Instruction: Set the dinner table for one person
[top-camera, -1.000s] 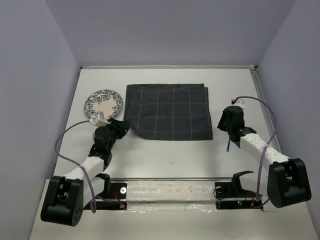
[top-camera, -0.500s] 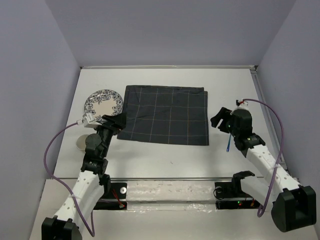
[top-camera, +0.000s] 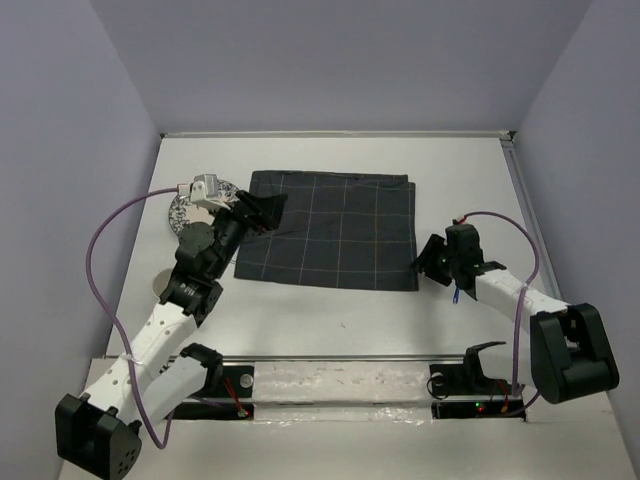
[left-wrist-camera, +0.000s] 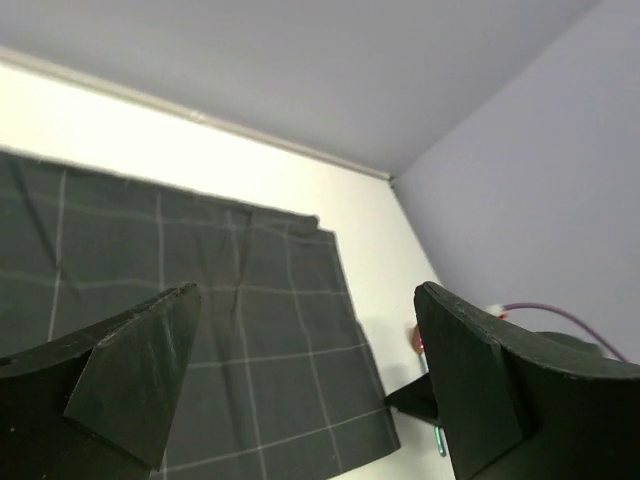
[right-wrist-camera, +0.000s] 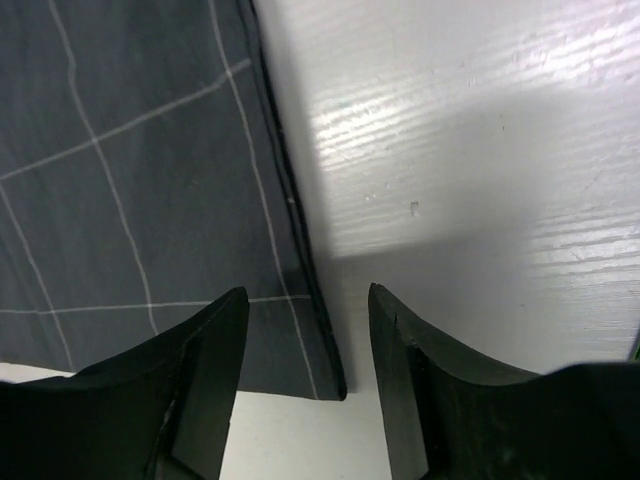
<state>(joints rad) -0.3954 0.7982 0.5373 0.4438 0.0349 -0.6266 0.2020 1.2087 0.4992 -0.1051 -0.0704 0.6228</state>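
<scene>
From above, the white counter (top-camera: 330, 300) is seen filling the enclosure floor, with a dark grid-lined cloth (top-camera: 335, 230) laid flat at its middle. The left fingers (top-camera: 265, 212) are held over the cloth's left edge, and the right fingers (top-camera: 428, 263) beside its right edge. In the left wrist view, the fingers are shown spread wide and empty. In the right wrist view, they are parted and empty over the cloth's hem.

I get even soft light from above, the dinner table (top-camera: 330, 300) bright white, a pale sheen and a broad grey shadow on it in my right wrist view, the fingers of the right gripper (right-wrist-camera: 305, 300) dark, slightly blurred near the lens
</scene>
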